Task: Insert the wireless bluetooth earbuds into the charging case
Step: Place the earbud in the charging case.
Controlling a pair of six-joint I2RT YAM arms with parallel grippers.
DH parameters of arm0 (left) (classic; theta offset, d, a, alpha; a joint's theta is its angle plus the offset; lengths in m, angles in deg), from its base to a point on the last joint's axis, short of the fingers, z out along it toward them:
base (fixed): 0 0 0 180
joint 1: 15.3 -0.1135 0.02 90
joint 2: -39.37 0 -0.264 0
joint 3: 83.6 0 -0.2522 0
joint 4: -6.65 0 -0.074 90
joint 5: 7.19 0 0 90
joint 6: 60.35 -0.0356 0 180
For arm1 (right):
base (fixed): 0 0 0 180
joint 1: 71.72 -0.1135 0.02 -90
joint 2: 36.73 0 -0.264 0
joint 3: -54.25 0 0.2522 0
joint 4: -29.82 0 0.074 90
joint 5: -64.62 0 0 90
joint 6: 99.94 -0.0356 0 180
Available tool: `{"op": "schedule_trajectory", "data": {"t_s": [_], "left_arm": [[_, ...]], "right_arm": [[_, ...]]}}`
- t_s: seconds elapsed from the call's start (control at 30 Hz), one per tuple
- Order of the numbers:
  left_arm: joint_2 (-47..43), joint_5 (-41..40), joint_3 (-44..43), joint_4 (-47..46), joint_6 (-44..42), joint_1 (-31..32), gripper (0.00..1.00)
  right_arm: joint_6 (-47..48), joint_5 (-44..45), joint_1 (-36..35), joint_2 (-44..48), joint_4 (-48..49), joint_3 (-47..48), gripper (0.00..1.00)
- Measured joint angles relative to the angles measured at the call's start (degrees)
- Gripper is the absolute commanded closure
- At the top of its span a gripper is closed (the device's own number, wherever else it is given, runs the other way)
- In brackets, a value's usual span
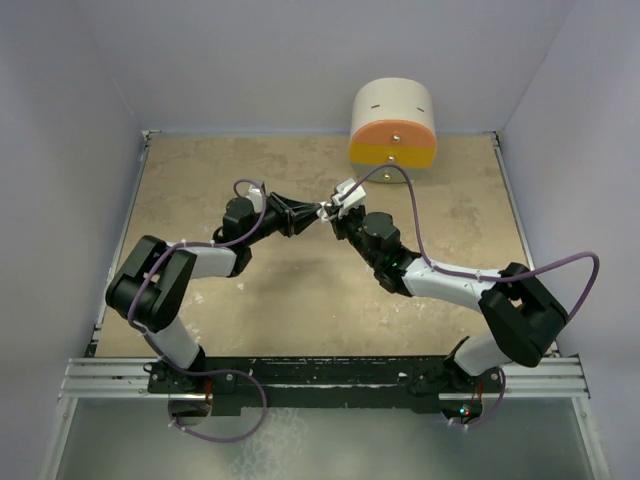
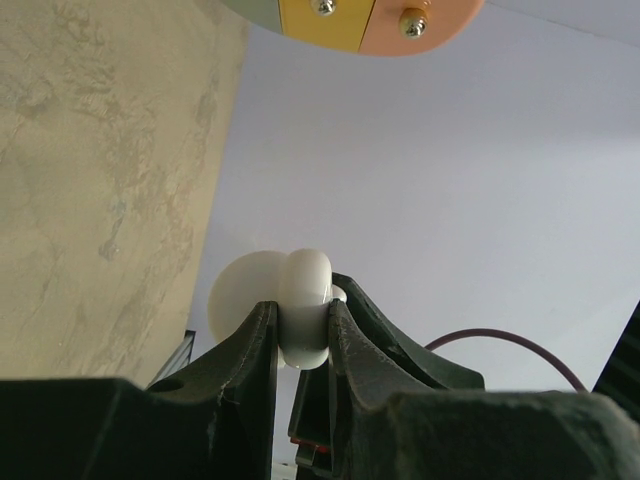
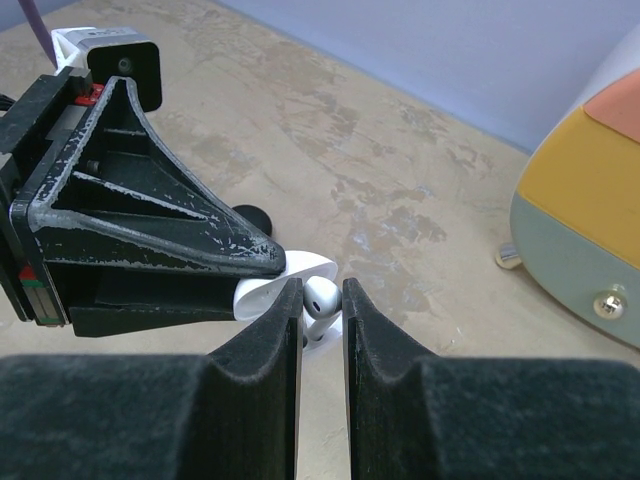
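Note:
Both grippers meet above the middle of the table. My left gripper point(image 1: 318, 210) point(image 2: 302, 308) is shut on the white charging case point(image 2: 305, 300) point(image 3: 265, 292), gripping its body from both sides, with the lid point(image 2: 243, 295) standing open. My right gripper point(image 1: 336, 216) point(image 3: 322, 290) is shut on a white earbud point(image 3: 323, 297), pinched at its head between the fingertips. The earbud's stem points down into the open case. In the top view the case and earbud are mostly hidden by the fingers. No other earbuds show.
A round box with yellow, orange and grey-green faces point(image 1: 392, 125) point(image 3: 585, 200) point(image 2: 350, 18) stands at the back edge of the tan tabletop point(image 1: 250, 170). A small black round shape shows behind my left gripper's fingers. Pale walls close in three sides.

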Motion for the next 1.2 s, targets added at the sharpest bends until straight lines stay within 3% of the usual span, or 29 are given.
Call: {"op": "schedule_trajectory", "data": {"t_s": [0.5,1.2], "left_arm": [[0.1,0.0,0.0,0.3,0.0,0.0,1.0],[0.8,0.0,0.0,-0.7,0.1,0.0,1.0]], "right_arm": [[-3.5,-0.2,0.2,0.0,-2.6,1.1,0.99],[-5.0,-0.8,0.4,0.0,-4.0,1.6,0.82]]}}
